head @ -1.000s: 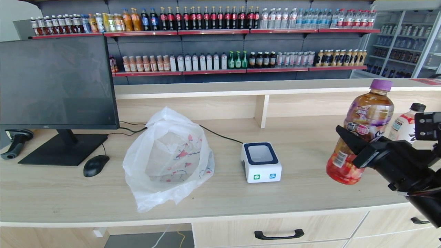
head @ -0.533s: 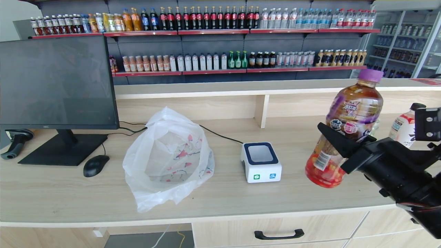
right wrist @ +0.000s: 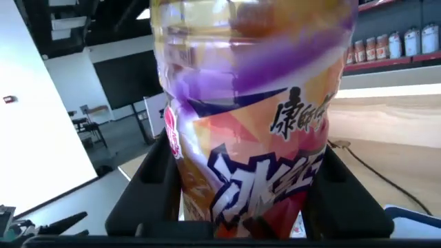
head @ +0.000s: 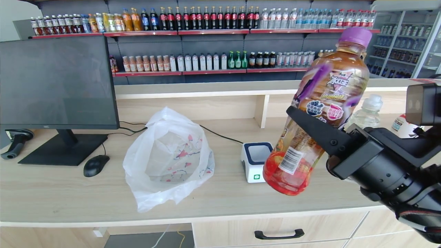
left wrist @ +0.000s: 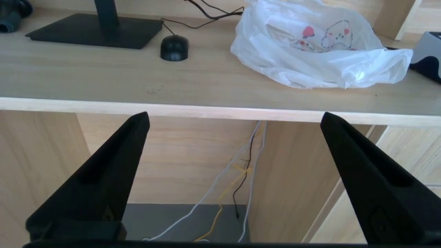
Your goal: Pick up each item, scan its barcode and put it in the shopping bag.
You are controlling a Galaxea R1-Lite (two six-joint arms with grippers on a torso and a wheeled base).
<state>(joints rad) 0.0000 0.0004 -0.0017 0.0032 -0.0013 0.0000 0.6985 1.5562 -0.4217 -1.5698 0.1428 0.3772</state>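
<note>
While the white shopping bag [head: 168, 158] lies open-mouthed on the counter [head: 224, 198] between the mouse [head: 95, 165] and the small scanner box [head: 255, 160], the held bottle's red base covers that scanner's right side in the head view. 1 clear bottle [head: 367, 115] stands behind the right arm, and a dark monitor [head: 57, 82] sits far left. The right gripper [head: 310, 134] clamps the tea bottle [head: 324, 103] round its middle, clear of the counter and tilted, purple cap uppermost. Amber drink, purple label and a white barcode patch near the base face the head camera. The left gripper [left wrist: 234, 179] hangs spread wide below the counter's edge, holding nothing.
</note>
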